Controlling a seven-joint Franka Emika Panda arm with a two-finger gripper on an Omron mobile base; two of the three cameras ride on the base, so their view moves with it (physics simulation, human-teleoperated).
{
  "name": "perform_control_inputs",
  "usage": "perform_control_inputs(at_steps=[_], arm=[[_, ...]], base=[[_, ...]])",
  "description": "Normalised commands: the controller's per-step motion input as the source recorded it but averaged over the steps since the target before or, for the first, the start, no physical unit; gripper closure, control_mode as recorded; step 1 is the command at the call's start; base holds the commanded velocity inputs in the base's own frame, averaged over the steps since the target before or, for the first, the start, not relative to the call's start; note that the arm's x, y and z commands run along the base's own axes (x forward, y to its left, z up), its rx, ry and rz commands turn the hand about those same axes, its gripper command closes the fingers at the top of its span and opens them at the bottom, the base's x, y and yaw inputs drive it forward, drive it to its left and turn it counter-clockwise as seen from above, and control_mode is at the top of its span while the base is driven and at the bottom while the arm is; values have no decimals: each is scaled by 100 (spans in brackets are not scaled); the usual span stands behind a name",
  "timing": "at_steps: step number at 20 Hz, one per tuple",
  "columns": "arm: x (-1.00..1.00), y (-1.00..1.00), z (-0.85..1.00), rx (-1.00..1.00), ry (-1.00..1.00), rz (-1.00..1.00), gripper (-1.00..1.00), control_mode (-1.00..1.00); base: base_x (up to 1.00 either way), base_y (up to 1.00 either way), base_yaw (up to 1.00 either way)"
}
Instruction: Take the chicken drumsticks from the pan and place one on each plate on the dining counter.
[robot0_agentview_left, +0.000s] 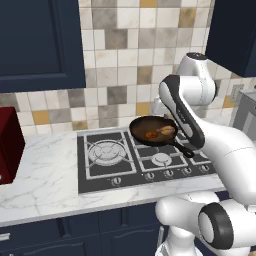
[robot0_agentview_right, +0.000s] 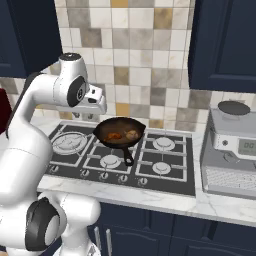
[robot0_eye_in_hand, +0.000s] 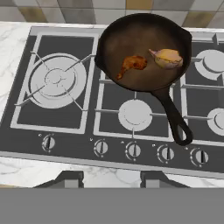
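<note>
you're at the stove worktop (robot0_eye_in_hand: 13, 48), not yet at the first pick. the pan (robot0_eye_in_hand: 127, 48) sits on the hob (robot0_eye_in_hand: 65, 118) with both chicken drumsticks (robot0_eye_in_hand: 132, 64) inside. the tool (robot0_eye_in_hand: 109, 178) hovers above, holding nothing, jaws partly apart. next, descend onto one drumstick and close.

Black glass gas cooktop (robot0_eye_in_hand: 65, 122) with grey grates, five round burners, row of five small knobs (robot0_eye_in_hand: 133, 150) along front edge, set into white grey-veined marble stove counter (robot0_agentview_left: 45, 175). Mosaic tile backsplash (robot0_agentview_right: 140, 55) in beige, grey, ochre squares behind. Dark navy wall cabinets (robot0_agentview_left: 37, 42) above, navy base cabinets (robot0_agentview_right: 165, 235) below. Grey boxy countertop appliance (robot0_agentview_right: 231, 150) with round dark lid, small display, right of cooktop. Dark red boxy object (robot0_agentview_left: 9, 145) at counter's left end.
</note>
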Motion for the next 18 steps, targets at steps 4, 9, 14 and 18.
perform_control_inputs(at_steps=[4,9,14,18], arm=[[-7,0,-2,0,0,0,-100,-100],[3,-11,-21,-3,-4,-21,-100,-100],[35,-11,-35,0,6,-41,-100,-100],[50,-18,-32,23,12,-31,-100,-100]], base=[[0,0,0],[0,0,0],[0,0,0],[0,0,0]])
